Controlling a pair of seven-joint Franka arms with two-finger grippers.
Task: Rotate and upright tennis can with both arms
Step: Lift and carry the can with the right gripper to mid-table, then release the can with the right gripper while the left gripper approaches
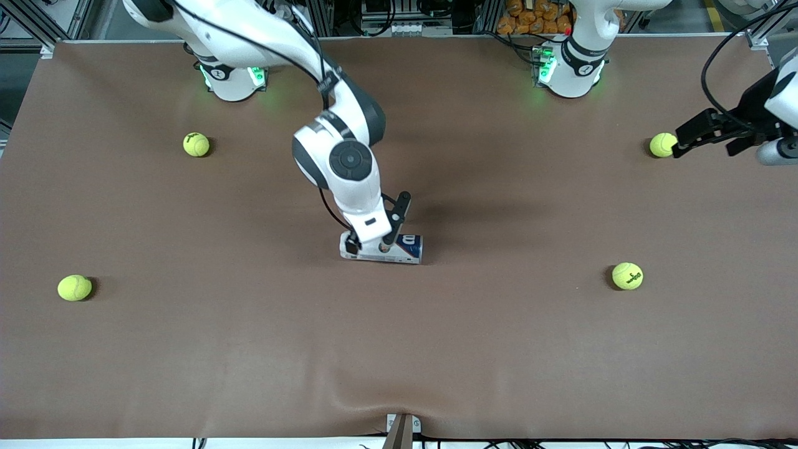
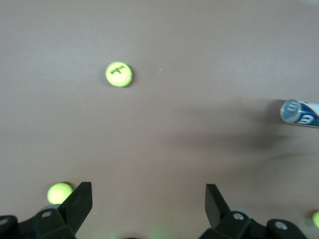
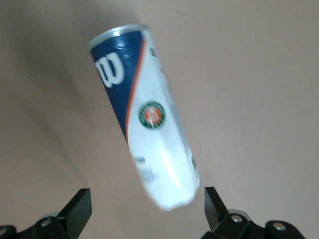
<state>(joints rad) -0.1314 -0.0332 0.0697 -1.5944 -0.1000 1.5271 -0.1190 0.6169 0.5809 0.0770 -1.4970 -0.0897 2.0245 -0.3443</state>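
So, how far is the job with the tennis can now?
Nothing looks done: the tennis can lies on its side mid-table. In hand: the right gripper is over it, jaws open, not gripping. The left gripper is moving, open, at its end of the table. Left: grasp, rotate, stand upright.

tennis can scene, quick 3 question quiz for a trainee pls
1. True or false: the tennis can stands upright.
2. Which gripper is over the can: A left, B right?
3. How many tennis balls lie on the table in the front view?

Key:
1. False, it lies on its side.
2. B, the right gripper, open; the left gripper is moving, open, high above the table at the left arm's end.
3. Four.
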